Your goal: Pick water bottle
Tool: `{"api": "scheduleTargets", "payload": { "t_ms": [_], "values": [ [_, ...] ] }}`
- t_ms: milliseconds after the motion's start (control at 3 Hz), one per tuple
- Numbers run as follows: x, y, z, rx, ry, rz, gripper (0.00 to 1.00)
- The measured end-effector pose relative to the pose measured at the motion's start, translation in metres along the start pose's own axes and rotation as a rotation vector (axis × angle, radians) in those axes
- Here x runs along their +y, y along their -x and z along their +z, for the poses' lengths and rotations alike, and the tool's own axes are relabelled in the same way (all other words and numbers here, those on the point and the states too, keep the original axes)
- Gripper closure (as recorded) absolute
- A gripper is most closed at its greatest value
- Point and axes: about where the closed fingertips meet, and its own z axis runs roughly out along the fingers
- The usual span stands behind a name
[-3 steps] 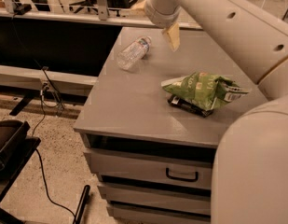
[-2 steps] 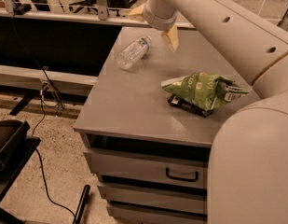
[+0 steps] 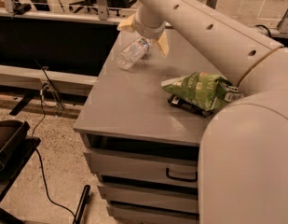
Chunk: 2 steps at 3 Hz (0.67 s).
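Observation:
The water bottle [image 3: 132, 53] is clear ribbed plastic and lies on its side at the far left corner of the grey cabinet top [image 3: 129, 101], its cap end pointing toward the arm. My gripper [image 3: 144, 33] hangs from the big white arm just above and behind the bottle's cap end. Its pale yellow fingers [image 3: 163, 44] are spread wide, one on each side, and hold nothing.
A green snack bag [image 3: 204, 90] lies on the right of the cabinet top over a dark flat object. The cabinet has drawers with a handle [image 3: 181, 175] on its front. A black railing and cables are to the left, and a dark tray [image 3: 8, 141] sits low left.
My gripper has moved left and down, closer to the bottle's cap end. The bottle and bag have not moved.

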Motion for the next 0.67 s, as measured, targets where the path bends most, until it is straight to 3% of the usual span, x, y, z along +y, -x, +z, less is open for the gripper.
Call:
{"api": "scheduleTargets", "payload": {
  "t_ms": [667],
  "values": [
    [-0.0097,0.0186,0.0143,0.013,0.044,0.016,0.02]
  ]
}}
